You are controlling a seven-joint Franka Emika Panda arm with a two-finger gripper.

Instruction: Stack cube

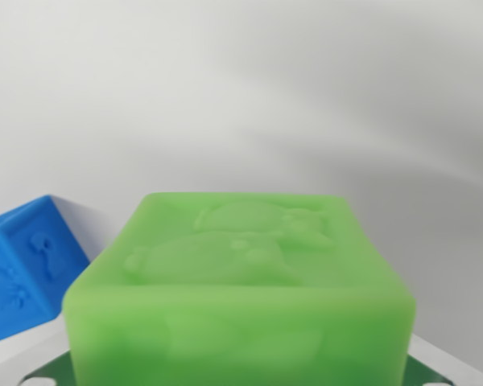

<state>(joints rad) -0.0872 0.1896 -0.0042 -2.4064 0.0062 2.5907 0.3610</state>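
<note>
Green cube (240, 297) fills lower frame directly below my wrist camera, embossed animal relief on top face, close and slightly blurred. Blue cube (26, 269) sits just beside it at wrist view's left, apart from it, tilted. My fingertips show at both lower corners; grip state cannot tell. Pale surface (306, 104) beyond.

No arm or wrist showing in wrist view, only gripper fingertips at both bottom corners. Camera sitting low, looking forward and slightly down from very close range. Finger spread about the green cube's width: jaw tips lying in frame. Grip contact not visible. Nothing more of robot body discernible here.
</note>
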